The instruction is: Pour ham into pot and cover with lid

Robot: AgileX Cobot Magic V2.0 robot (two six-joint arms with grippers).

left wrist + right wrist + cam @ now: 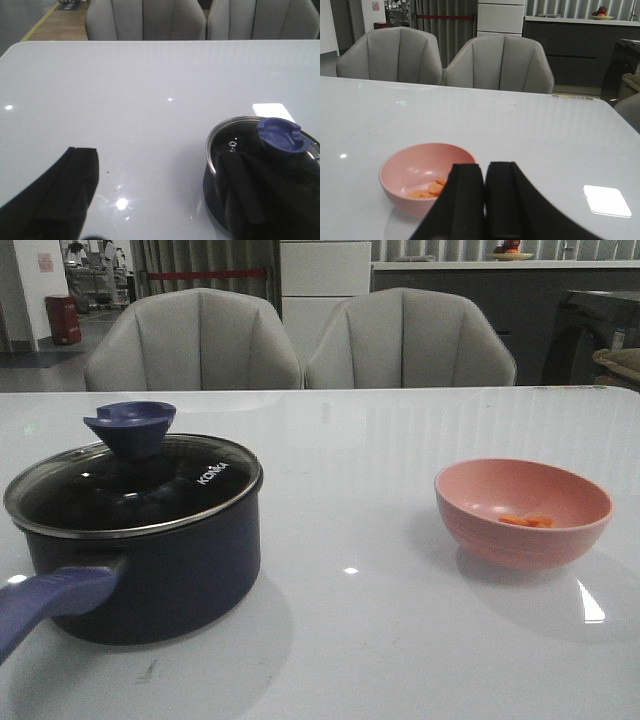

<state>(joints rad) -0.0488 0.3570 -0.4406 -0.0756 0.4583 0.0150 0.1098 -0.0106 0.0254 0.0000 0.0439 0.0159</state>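
The dark navy pot stands at the front left of the table, its purple-blue handle pointing toward me. The glass lid with its purple-blue knob rests on the pot. A few orange ham pieces lie in the pink bowl at the right. Neither gripper shows in the front view. In the left wrist view my left gripper is open and empty; one finger overlaps the pot and lid. My right gripper is shut and empty, still short of the bowl with the ham.
Two grey chairs stand behind the table's far edge. The white glossy tabletop lies between pot and bowl.
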